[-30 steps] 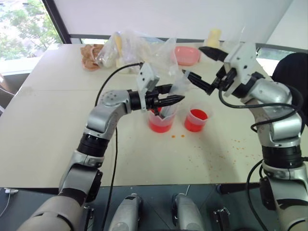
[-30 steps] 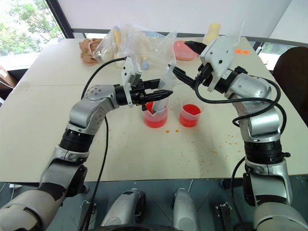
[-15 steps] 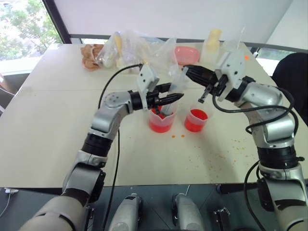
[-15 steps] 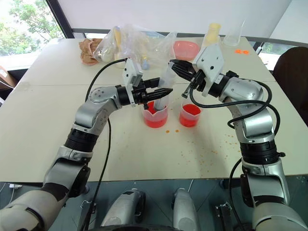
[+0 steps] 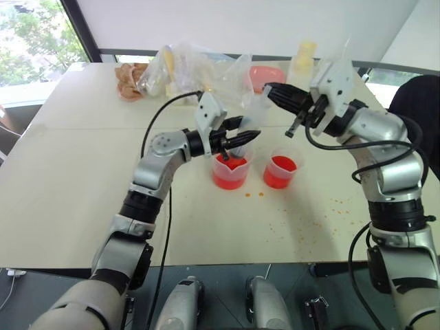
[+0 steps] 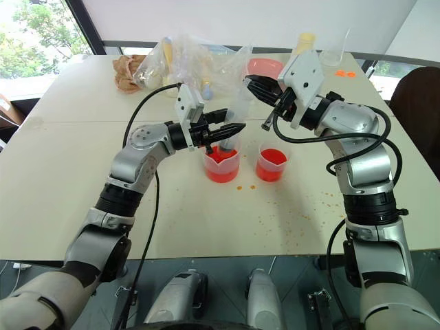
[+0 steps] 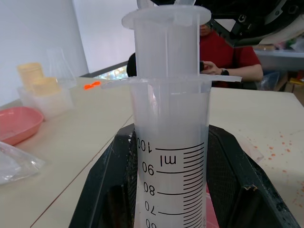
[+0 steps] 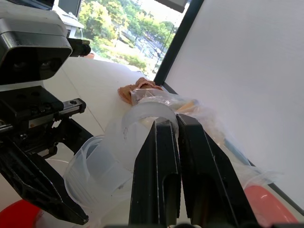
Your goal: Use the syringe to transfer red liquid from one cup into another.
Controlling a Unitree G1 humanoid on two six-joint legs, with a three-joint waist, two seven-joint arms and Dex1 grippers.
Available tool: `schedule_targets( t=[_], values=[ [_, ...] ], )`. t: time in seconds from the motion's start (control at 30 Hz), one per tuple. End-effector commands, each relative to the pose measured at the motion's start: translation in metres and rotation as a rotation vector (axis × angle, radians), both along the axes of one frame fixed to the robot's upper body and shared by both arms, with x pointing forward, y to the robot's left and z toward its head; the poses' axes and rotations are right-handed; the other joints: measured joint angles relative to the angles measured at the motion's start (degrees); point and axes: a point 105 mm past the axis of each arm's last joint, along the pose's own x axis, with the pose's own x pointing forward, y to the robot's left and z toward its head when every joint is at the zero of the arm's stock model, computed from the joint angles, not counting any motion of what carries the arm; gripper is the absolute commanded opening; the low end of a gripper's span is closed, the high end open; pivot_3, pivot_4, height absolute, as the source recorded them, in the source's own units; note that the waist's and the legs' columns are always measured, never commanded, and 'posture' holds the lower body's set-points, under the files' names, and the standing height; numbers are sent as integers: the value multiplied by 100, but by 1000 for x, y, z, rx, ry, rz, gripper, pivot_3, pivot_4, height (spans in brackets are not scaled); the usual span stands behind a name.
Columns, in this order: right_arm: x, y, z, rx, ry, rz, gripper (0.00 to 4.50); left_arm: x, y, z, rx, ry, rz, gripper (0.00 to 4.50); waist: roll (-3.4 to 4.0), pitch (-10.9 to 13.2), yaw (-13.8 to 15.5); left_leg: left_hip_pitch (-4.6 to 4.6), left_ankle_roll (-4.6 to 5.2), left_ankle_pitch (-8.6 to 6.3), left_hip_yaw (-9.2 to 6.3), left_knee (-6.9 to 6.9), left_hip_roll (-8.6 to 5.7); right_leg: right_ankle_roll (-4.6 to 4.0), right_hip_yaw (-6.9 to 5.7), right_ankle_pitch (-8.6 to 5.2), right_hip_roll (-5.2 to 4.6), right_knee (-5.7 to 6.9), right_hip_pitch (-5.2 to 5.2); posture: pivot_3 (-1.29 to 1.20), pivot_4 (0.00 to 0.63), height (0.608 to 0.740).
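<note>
Clear plastic, the syringe stands tilted with its tip down in the left cup, left gripper clamped around the barrel and right gripper pinched together at the plunger top.

table: cream | window: trees, daylight | wall: apparently white

Right gripper, jaws pressed together at lower centre, tips against the syringe plunger's top disc.
</note>
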Motion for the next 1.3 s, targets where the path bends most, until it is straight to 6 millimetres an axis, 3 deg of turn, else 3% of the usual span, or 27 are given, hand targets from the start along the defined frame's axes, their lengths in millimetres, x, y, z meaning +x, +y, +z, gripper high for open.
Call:
schedule_targets(
  t=[0.03, 0.1, 0.2, 0.4, 0.57, 0.77, 0.87, 0.93, 1.13, 1.23, 1.3],
  values=[
    [-11, -29, 57, 80, -200, -101, 22, -2, 0, -22, 63, 47, -9, 1437, 0, 0, 0, 0, 0, 0, 0, 0, 0, 0, 0, 0, 0, 0, 0, 0, 150, 740],
    [-11, -29, 56, 78, -188, -97, 22, -2, 0, -21, 58, 44, -8, 1437, 0, 0, 0, 0, 0, 0, 0, 0, 0, 0, 0, 0, 0, 0, 0, 0, 150, 740],
    [-11, -28, 52, 75, -165, -86, 967, 0, -1, -12, 32, 29, -1, 1437, 0, 0, 3, 0, 0, 0, 0, 0, 0, 0, 0, 0, 0, 0, 0, 0, 150, 740],
    [-21, -34, 34, 90, -91, -91, 3943, 7, 12, 33, -103, -6, 62, 1437, 0, 0, 11, 0, 1, -1, -1, 0, 1, 0, 0, 0, 0, 0, 0, 0, 150, 740],
    [-53, -58, 13, 207, 84, -70, 3943, 8, 31, 56, -187, -27, 123, 1437, -1, 0, 53, -3, 4, -2, -9, 0, 12, 0, -4, 0, 0, -2, 2, 0, 150, 740],
    [-84, -66, -21, 152, 317, -51, 3943, 0, 38, 55, -177, -1, 95, 1437, -1, 0, 24, 0, 9, -5, -7, 0, 12, 0, -3, -1, -3, -2, 5, 0, 150, 740],
    [-84, -70, -25, 125, 331, -85, 3943, -1, 34, 57, -175, -3, 79, 1437, -1, 0, -1, 4, 9, -5, 0, 0, 15, -1, -2, -1, 0, -2, 5, 0, 150, 740],
    [-82, -74, -24, 120, 326, -109, 3943, -2, 28, 67, -201, -12, 55, 1437, -1, 0, 14, 4, 9, -5, 2, 3, 15, -1, -1, -1, 0, -1, 5, 0, 150, 740],
    [-78, -92, -14, 105, 283, -181, 3943, -12, -9, 131, -345, -87, -99, 1437, -7, 3, 116, -10, 14, -8, -3, 19, 9, 1, -5, -1, -5, -10, 11, 0, 150, 740],
    [-77, -99, -8, 87, 250, -215, 3943, -14, -28, 134, -347, -94, -162, 1437, -6, 1, 150, -8, 27, -15, 4, 18, 3, 3, -5, -2, -7, -18, 15, 0, 150, 740],
    [-75, -108, 2, 76, 193, -264, 3943, -10, -45, 124, -336, -75, -185, 1437, -5, 0, 138, 0, 29, -17, 10, 15, 2, 4, -5, -2, -6, -17, 17, 0, 150, 740]
  ],
)
